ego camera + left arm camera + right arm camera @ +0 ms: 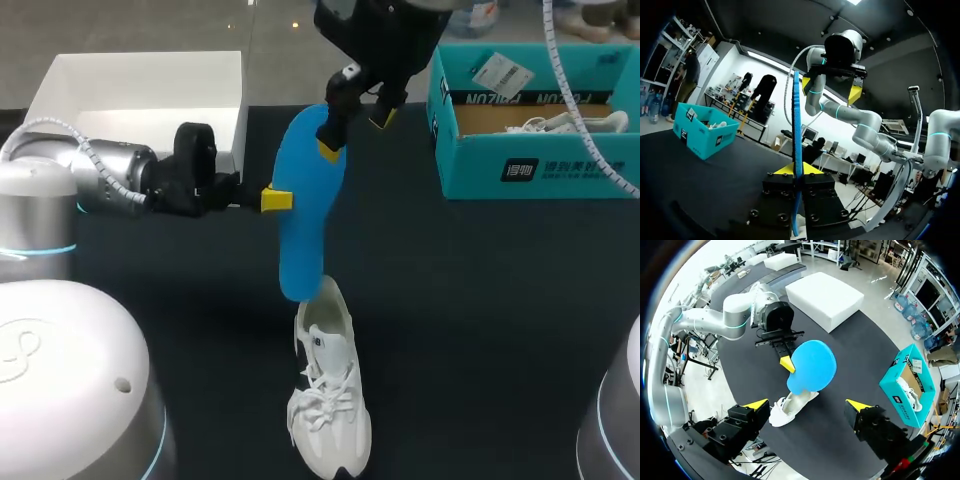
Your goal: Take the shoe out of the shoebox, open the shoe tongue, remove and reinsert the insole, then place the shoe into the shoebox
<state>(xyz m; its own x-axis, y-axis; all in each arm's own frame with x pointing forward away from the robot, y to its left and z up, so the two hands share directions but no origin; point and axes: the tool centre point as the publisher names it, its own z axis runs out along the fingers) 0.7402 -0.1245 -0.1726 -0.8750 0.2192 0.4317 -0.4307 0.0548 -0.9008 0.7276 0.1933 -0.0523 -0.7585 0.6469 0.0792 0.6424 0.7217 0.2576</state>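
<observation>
A blue insole (305, 215) hangs upright over the table, its lower end at the heel opening of a white shoe (328, 400) that lies on the dark table. My left gripper (277, 199) is shut on the insole's side edge. In the left wrist view the insole (797, 125) shows edge-on between the shut fingers of the left gripper (797, 170). My right gripper (354, 134) stands open just above the insole's upper end, one tip close against it. From the right wrist, the right gripper (807, 405) is wide open over the insole (812, 365) and shoe (790, 407).
The teal shoebox (530, 120) sits at the back right with paper and a second white shoe inside. A white box lies at the back left behind my left arm. Dark tabletop lies either side of the shoe.
</observation>
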